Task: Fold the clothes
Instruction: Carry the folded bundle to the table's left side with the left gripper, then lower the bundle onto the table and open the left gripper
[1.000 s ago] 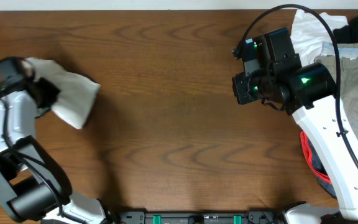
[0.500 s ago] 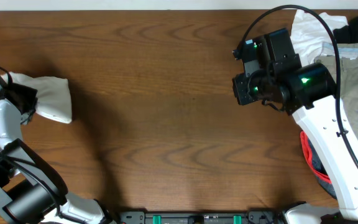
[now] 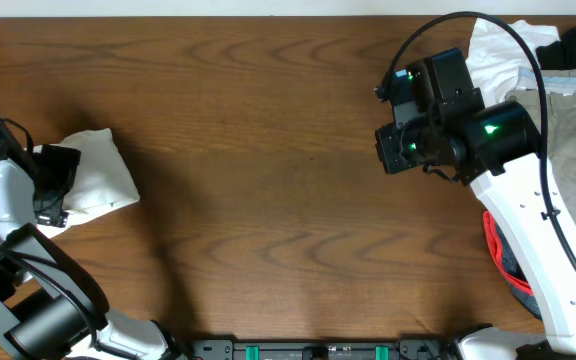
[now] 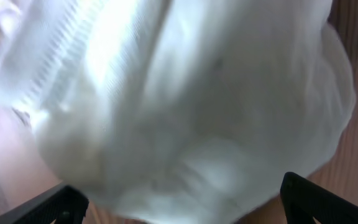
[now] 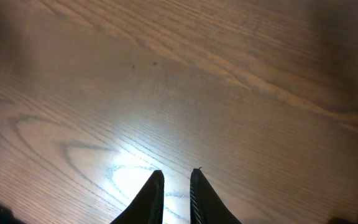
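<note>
Left pincer [image 4: 188,199]: clamped a second ago, now spread to full width with nothing gripped. The white garment [image 3: 96,172] it was carrying has been let go and lies as a compact bundle at the left edge of the tabletop [image 3: 268,150], directly under the open jaws. Right pincer [image 5: 174,180]: unchanged, hovering over bare wood, nearly closed and empty. Judgement: this piece is set aside. The pile of remaining clothes [image 3: 558,110] at far right awaits folding.
</note>
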You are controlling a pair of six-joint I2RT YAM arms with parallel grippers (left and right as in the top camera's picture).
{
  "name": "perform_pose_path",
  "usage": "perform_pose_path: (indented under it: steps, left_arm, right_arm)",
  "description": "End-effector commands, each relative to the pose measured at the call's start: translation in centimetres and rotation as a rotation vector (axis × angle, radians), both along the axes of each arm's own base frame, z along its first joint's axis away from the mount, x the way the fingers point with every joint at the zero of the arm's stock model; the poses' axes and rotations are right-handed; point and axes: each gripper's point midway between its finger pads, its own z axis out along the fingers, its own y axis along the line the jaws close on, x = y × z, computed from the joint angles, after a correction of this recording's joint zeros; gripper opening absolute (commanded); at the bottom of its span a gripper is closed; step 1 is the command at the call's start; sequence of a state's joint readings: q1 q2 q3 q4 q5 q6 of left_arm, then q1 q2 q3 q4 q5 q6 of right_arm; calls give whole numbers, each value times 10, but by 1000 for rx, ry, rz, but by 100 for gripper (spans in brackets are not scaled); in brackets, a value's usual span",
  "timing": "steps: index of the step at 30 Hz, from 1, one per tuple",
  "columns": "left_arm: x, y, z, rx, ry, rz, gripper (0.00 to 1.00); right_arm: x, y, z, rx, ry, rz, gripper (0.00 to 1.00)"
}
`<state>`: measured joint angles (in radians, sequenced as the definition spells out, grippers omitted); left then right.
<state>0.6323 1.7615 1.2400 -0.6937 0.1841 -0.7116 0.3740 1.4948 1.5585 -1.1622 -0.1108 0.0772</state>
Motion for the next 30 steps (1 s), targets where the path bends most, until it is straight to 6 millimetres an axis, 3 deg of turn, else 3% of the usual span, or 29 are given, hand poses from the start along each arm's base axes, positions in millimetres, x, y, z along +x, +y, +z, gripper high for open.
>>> perform_pose_path:
  steps: [1,8,13,17,24,30]
  left_arm:
    - [16,-15,15,-98,-96,-15,98]
    - [22,-29,33,-133,-172,-91,98]
    - [33,-22,73,-7,-290,-172,98]
    - [54,-27,95,41,-431,-320,95]
    - [55,-20,57,-69,-424,-298,91]
    - [37,12,11,-179,-398,-197,91]
  right_arm:
    - [1,-5,1,-13,-9,-1,14]
    - [1,-5,1,-14,-9,-1,14]
    - [1,-5,1,-13,-9,-1,14]
    - [1,-5,1,-13,-9,-1,14]
    - [0,-6,0,-16,-1,-1,14]
    - [-1,-11,-2,-41,6,-13,15]
